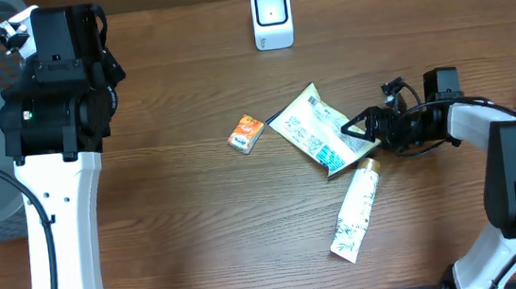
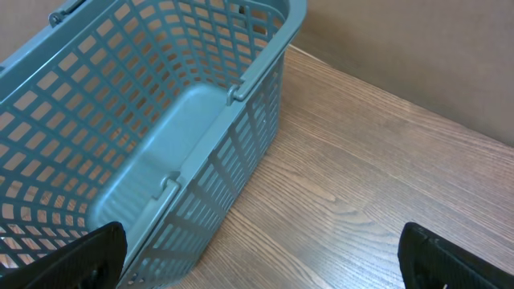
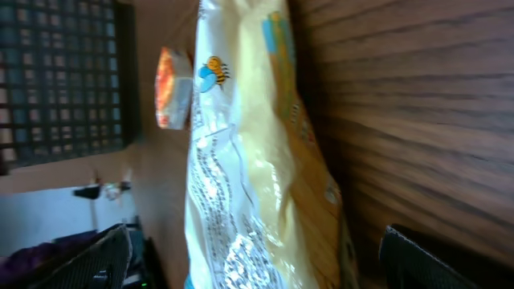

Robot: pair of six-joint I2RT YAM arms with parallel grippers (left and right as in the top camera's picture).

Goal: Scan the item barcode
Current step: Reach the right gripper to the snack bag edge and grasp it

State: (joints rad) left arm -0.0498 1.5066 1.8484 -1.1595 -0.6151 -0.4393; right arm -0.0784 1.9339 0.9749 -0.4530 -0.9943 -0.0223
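- Item is judged to be the pouch [image 1: 313, 125]: laid flat on the worktop [image 1: 199, 226], approx. ctr, w/ the scanner [image 1: 271, 16] well apart on the far side.
- Pouch is read as thin printed film, prob. light, soft & crinkly. It is expected to flex or droop when lifted, and to slip if pinched on the glossy face.
- Best hold is judged to be the right edge/seam, where the film is likely doubled & stiffer. Barcode is seen near the pouch's far edge.
- The right hand [image 1: 356, 127] is seen fully spread, nothing gripped. The pouch's right edge is framed btwn the jaws in the wrist view; contact can't be told.
- The left hand [image 2: 265, 269] is seen wide open too, nothing held, over the basket [image 2: 217, 177] at far left.
- Basket is the only container; no goods are seen in the part shown.
- An orange box [image 1: 246, 133] is seen just left of the pouch. A tube [image 1: 357, 213] is seen on its near side, cap end just beside the pouch's corner, so it could be nudged.
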